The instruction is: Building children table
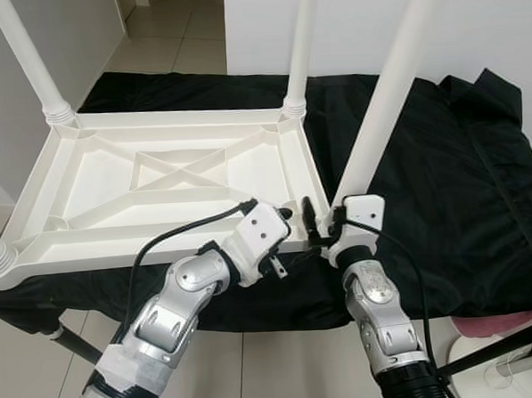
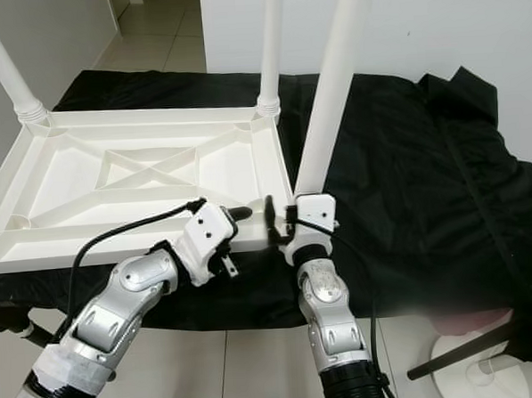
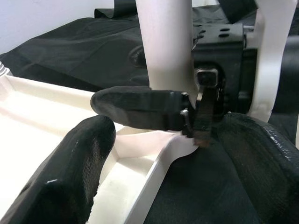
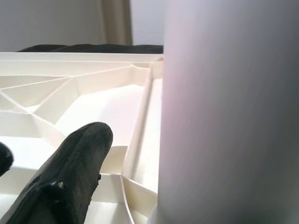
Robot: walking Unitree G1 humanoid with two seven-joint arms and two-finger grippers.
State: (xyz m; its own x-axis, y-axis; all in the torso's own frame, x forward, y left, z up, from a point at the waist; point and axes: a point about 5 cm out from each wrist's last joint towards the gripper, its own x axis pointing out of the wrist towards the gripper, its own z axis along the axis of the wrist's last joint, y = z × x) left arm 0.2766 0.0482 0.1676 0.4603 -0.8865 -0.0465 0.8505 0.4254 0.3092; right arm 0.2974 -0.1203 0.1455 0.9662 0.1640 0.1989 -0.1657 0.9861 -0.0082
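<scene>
Right gripper [image 1: 325,224] open around the table leg [image 1: 381,104], over the inverted tabletop's [image 1: 95,177] near corner socket; left gripper [image 1: 294,217] apart beside that corner.

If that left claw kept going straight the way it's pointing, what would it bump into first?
Probably the right gripper's finger right ahead of the left gripper, with the white table leg just behind it.

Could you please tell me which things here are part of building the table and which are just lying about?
Part of the job:
- upturned white tabletop
- white leg at its near right corner
- left hand
- right hand

Lying about:
- black cloth underneath
- white stand base on the floor
</scene>
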